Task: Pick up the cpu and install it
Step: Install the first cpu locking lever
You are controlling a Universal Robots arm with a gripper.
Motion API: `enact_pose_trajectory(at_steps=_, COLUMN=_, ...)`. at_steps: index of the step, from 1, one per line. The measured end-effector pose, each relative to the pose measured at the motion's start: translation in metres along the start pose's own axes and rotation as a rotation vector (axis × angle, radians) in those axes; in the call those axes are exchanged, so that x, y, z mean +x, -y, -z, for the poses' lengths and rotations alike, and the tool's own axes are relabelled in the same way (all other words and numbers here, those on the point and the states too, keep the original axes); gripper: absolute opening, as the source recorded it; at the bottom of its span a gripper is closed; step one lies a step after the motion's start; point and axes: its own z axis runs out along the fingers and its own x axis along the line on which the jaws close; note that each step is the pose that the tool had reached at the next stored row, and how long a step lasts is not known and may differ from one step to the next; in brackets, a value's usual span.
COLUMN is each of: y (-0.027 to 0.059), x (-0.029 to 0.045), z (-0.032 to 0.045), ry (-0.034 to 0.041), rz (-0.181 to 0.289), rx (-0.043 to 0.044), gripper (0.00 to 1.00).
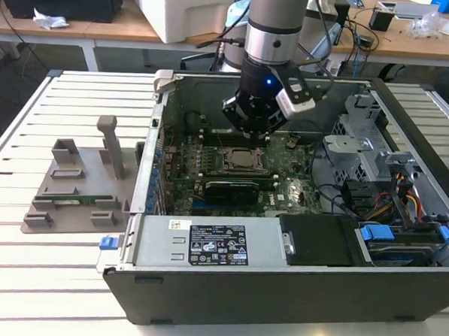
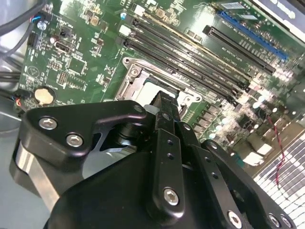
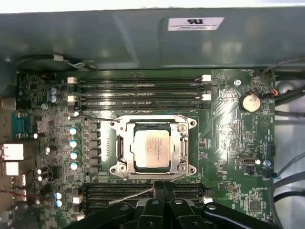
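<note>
Gripper (image 3: 159, 187) (fingertips closed) above seated cpu (image 3: 151, 148).

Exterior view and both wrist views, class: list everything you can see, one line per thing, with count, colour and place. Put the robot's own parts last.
Computer case: one, black and grey, open on the slatted table.
Table: one, white slats, under the case.
Motherboard: one, green, on the case floor.
Socket: one, silver frame, mid-board.
Cpu: one, silver-grey, lying in the socket.
Memory slots: several, black, in rows on both sides of the socket.
Coin cell: one, silver, near a board corner.
Card: one, black, in front of the socket in the exterior view.
Fixture: one, grey, on the table at the exterior view's left of the case.
Arm: one, silver-grey, reaching down into the case.
Gripper: one, black, above the board beside the socket.
</note>
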Motion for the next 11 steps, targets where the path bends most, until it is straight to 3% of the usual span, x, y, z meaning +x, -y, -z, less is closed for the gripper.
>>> enact_pose_trajectory(at_steps=11, y=0.0, x=0.0, z=0.0, ry=0.0051, rz=0.151, rx=0.0038, gripper=0.11)
